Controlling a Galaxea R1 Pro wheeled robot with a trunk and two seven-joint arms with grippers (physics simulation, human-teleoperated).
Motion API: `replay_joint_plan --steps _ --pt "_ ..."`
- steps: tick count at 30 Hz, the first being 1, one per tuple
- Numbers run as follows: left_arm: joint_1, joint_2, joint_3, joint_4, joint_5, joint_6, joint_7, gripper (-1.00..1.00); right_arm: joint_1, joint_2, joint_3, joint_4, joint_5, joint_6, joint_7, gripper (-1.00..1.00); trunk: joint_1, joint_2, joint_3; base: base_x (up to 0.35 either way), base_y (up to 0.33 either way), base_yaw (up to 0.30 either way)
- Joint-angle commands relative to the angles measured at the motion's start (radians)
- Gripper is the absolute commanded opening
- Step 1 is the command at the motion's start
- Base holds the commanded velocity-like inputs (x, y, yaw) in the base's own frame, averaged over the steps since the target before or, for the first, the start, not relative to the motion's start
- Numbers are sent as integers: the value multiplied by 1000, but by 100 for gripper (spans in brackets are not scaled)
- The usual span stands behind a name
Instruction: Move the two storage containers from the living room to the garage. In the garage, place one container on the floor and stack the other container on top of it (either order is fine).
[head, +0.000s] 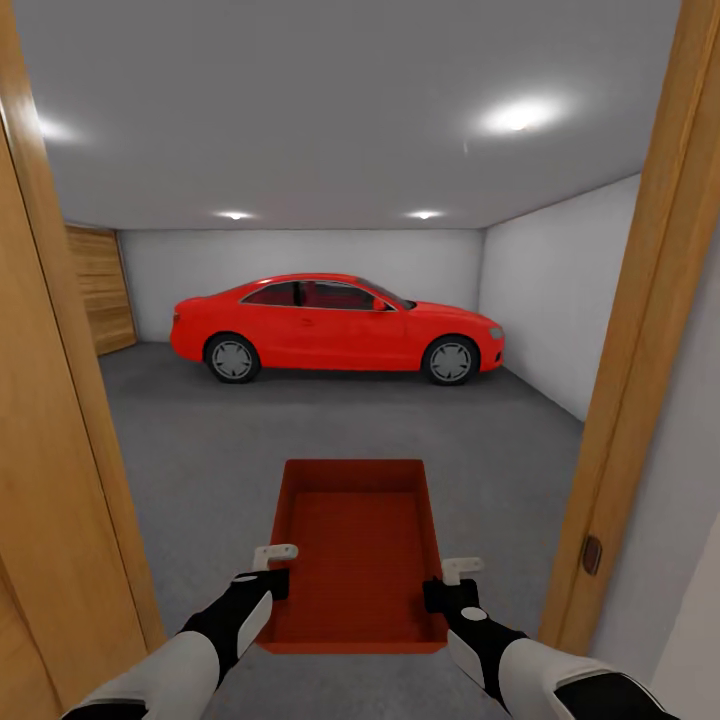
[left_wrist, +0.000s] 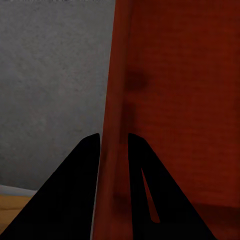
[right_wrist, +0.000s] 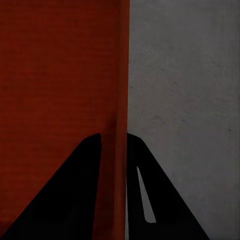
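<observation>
A wooden door frame (head: 640, 330) hems in both sides here, with the garage's dark grey floor (head: 200, 450) opening ahead. The left pincer (head: 270, 570) and right pincer (head: 455, 585) each clamp a side wall of one storage container (head: 355, 545), carried low between them. I judge the carry half done: setting down and fetching the second bin remain. Beyond lies open floor, then the red car (head: 335, 328) near the back wall.
</observation>
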Motion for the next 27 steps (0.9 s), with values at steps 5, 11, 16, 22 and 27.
replay_joint_plan --steps 5,11,16,22,27 --pt "-1 9 26 -6 -20 -96 68 -100 -1 1 -31 2 10 -1 6 -100 0 -1 -2 3 2 -1" --pt "-1 9 27 -5 -20 -96 69 -100 -1 1 -31 2 10 -2 6 -100 0 -1 -2 165 0 0" --pt "-1 10 26 -4 -20 -96 69 -100 -1 1 -31 2 10 -2 6 -100 0 -1 -2 305 0 0" --pt "-1 11 26 -4 -20 -96 69 -100 -1 1 -31 2 10 -2 6 -100 0 -1 -2 320 0 0" --pt "-1 10 26 -4 -20 -96 69 -100 -1 1 -31 2 10 -2 6 -100 0 -1 -2 321 0 3"
